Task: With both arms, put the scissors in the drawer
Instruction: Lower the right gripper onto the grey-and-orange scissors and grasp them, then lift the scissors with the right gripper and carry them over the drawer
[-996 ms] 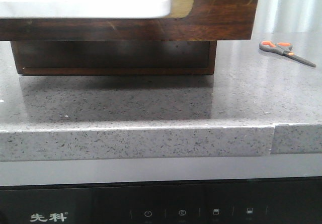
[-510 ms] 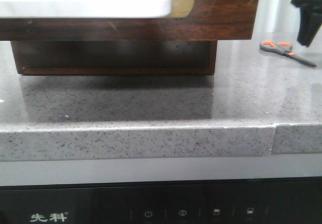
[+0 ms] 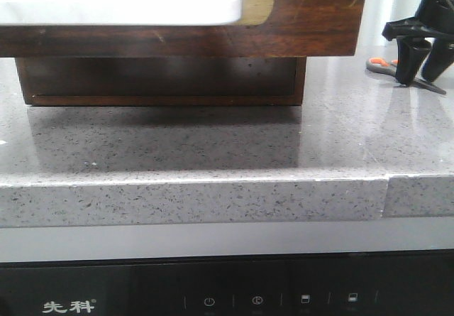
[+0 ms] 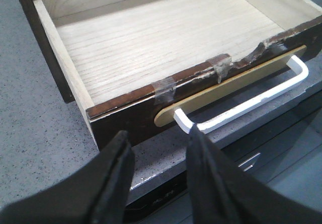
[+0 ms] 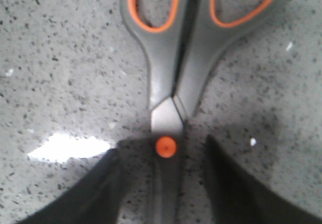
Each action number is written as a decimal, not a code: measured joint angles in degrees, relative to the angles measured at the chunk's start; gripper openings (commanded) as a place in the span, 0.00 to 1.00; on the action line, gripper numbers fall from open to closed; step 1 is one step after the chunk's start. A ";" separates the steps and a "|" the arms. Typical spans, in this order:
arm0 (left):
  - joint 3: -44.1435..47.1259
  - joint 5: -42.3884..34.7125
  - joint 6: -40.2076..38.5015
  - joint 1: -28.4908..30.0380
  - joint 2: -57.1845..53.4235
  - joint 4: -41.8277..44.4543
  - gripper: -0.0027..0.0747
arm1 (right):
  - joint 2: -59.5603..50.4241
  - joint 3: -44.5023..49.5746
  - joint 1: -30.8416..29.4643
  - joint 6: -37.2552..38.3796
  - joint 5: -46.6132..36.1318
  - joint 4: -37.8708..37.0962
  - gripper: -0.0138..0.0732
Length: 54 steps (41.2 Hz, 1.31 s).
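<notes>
the small scissors point(image 5: 168, 98) with grey handles lined orange and dark pointed blades lie flat on the grey speckled stone tabletop point(image 3: 213, 153), to the right of the drawer. the black right claw point(image 5: 163, 183) stands over them, spread open, one finger on each side of the orange pivot, not clamping them. the dark brown scratched wooden drawer point(image 4: 151, 58) with a white bar handle point(image 4: 251, 100) is pulled open, its pale interior bare. the black left claw point(image 4: 158, 158) hovers open just before the handle, holding nothing.
</notes>
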 measured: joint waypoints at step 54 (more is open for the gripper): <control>0.00 0.00 0.00 -0.12 0.00 0.00 0.01 | -32.36 -0.28 2.41 -1.19 7.44 5.23 0.28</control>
